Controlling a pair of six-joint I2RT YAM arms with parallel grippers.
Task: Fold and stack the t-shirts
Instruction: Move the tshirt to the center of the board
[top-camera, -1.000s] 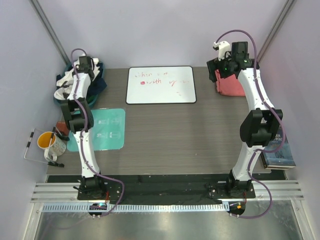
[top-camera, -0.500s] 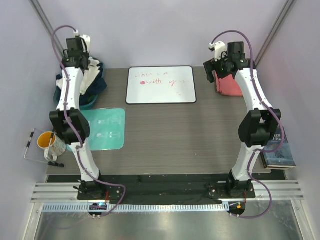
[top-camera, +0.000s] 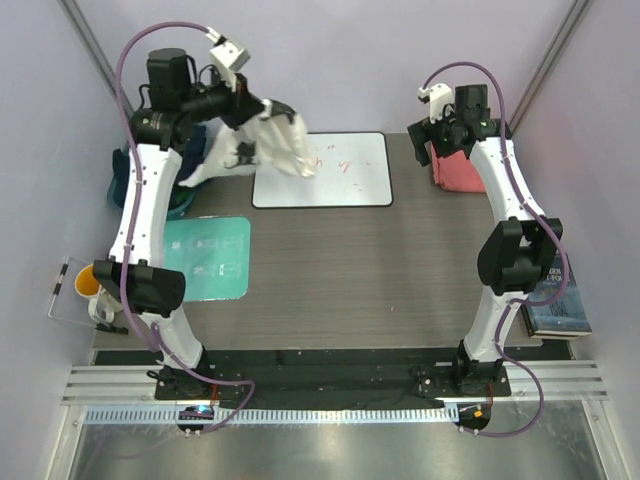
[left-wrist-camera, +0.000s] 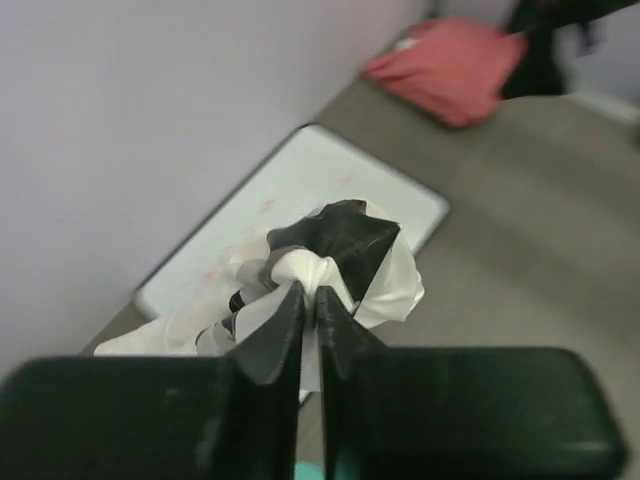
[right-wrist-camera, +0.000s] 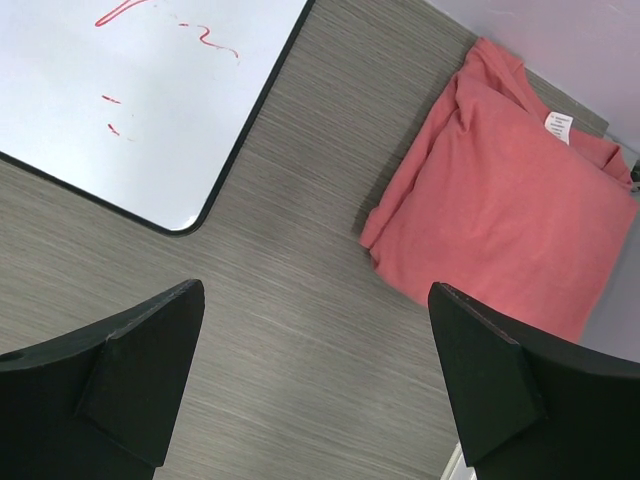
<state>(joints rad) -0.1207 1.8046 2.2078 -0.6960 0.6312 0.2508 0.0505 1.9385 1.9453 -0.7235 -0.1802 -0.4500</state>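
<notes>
Cloth of the cream-white t-shirt (top-camera: 265, 145) hung bunched from the left fingers (top-camera: 248, 106) over the whiteboard (top-camera: 345, 175) in the top view; the blurred left wrist view showed them pinching seemingly one wad, so it wanted laying flat on open surface (top-camera: 380, 260) first; the right wrist view had the right fingers (right-wrist-camera: 140, 370) spread near the folded salmon-red t-shirt (right-wrist-camera: 510, 205).

A: Walls?
B: Pale lilac walls (top-camera: 350, 60) on three sides, plain and evenly lit. A grey metal post (top-camera: 92, 50) slants up in each far corner.
A: Table?
B: The table (top-camera: 400, 260) is dark grey wood grain, matt. A black strip (top-camera: 330, 365) runs along its near edge, over aluminium rails (top-camera: 110, 385). Nearer still, a brushed metal sheet (top-camera: 330, 450) gives dull reflections.
</notes>
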